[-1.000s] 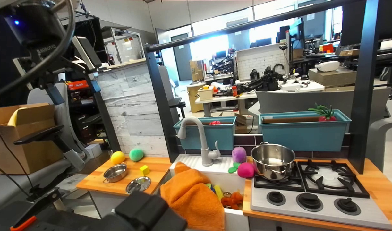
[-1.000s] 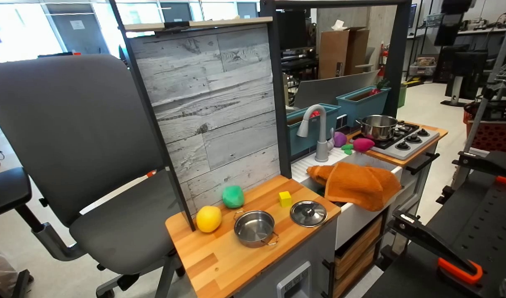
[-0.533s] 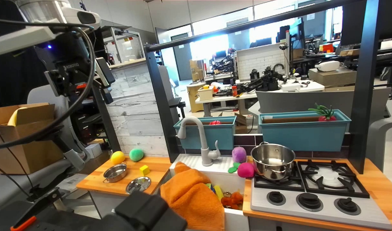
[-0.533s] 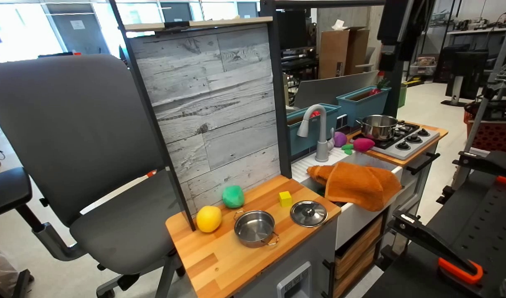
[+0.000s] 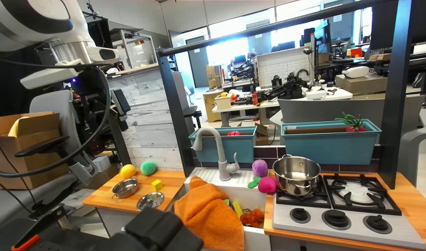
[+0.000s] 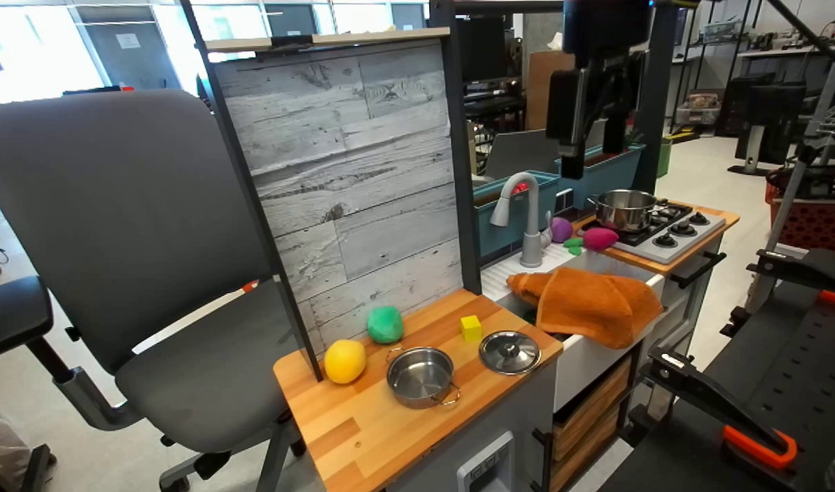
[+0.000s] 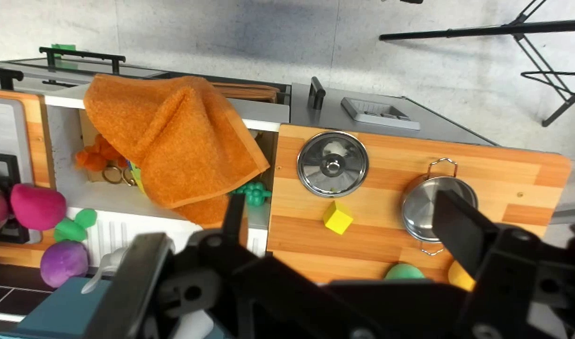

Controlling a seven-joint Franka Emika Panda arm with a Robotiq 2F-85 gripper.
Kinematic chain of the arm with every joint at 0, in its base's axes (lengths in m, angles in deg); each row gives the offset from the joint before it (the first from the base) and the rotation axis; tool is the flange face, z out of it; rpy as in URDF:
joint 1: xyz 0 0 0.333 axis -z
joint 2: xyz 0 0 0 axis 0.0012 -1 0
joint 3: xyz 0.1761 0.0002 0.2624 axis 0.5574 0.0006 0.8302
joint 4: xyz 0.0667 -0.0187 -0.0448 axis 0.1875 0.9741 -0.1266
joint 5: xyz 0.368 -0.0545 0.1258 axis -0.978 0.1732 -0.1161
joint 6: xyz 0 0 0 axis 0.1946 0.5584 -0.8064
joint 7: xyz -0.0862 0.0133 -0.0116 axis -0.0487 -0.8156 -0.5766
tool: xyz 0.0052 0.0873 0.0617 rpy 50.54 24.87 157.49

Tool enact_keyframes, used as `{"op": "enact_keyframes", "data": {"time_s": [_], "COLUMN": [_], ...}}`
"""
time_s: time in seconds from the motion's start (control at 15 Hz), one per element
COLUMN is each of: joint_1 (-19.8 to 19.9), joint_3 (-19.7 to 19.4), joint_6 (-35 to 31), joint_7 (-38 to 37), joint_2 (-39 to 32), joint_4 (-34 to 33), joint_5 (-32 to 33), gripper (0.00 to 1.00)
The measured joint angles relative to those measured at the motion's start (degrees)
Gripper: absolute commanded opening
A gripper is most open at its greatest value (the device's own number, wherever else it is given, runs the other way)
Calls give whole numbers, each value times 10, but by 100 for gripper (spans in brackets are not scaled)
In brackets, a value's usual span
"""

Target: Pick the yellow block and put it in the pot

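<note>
Wrist cam: the hand comes in from the bottom of frame, fingers spread wide apart. Yellow block is nr mid-frame on the wooden worktop, seen btwn the fingers but well below them. It's just beside the lid, slim gap btwn the two. Small silver pot is to the R of the block, partly behind a finger. Orange towel, L of centre, lies over the sink.

In an exterior view, green ball & yellow ball sit nr the small silver pot, lwr centre; block's up & R of that pot. Hand hangs at upper R, well above the worktop, tips down w/ a gap btwn.

In an exterior view, bigger pot stands on the stove, lwr R, teal tubs behind. Block, lid & small silver pot share the worktop, lwr L. Hand's at upper L, dark, partly behind a black cable; can't make out both fingers from there.
</note>
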Motion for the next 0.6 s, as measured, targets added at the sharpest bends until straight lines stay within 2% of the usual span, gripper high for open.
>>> {"op": "enact_keyframes", "data": {"time_s": [0.27,0.6], "joint_1": [-16,-17], "joint_3": [3,-12], "joint_6": [-6,-9], "joint_7": [-65,-86], "joint_2": [-58,-113], "joint_4": [-37,-86], "joint_5": [36,45], "gripper": [100,100]}}
